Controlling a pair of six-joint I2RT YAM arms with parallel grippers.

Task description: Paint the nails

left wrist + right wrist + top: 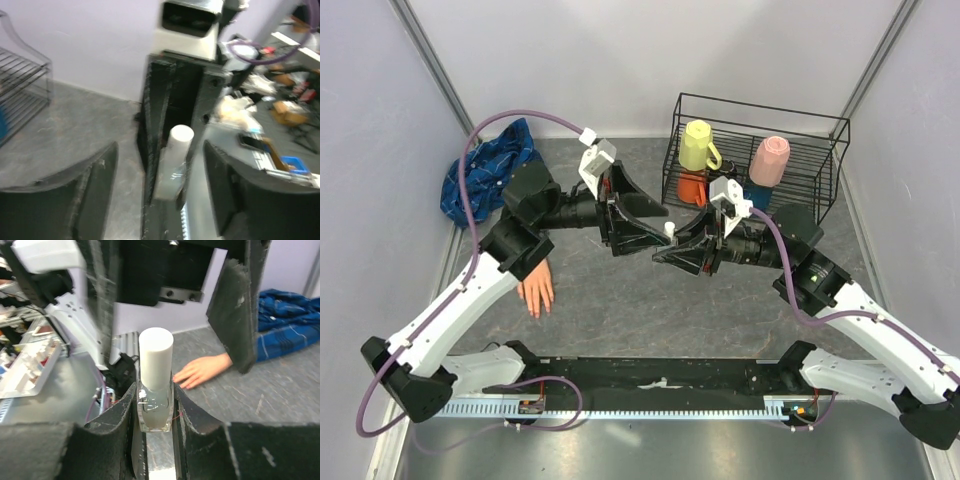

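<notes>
nails [183, 383]: on the fingertips of the mannequin hand [536, 289]; too small to make out singly in any view.
mannequin hand: lies palm down on the grey table [620, 310], left of centre, with its fingers towards the arm bases. It is well apart from both grippers.
sleeve [488, 172]: blue plaid, bunched in the far left corner.
left arm [470, 295]: in the top view its black elbow joint crosses over the wrist and hides where hand meets sleeve.
bottle [155, 390]: small and clear with a tall white cap [155, 356]. It is upright and raised off the table at mid-table.
right gripper [672, 246]: fingers clamped on the bottle's glass body, one on each side. The cap stands free above them.
left gripper [652, 228]: faces the right gripper. Its fingers [238, 315] are spread wide, one on each side of the cap with a gap at each, so nothing is held.
wire rack [820, 125]: black, at the far right, behind the right gripper.
rack contents: a yellow mug [698, 145] and a pink cup [770, 160] are on top. Something orange [692, 187] sits lower down, partly hidden by the yellow mug.
cables [470, 160]: a purple one loops from the left wrist over the sleeve.
obstruction: the two grippers and the bottle fill the centre of the table. The table between them and the hand is bare.
</notes>
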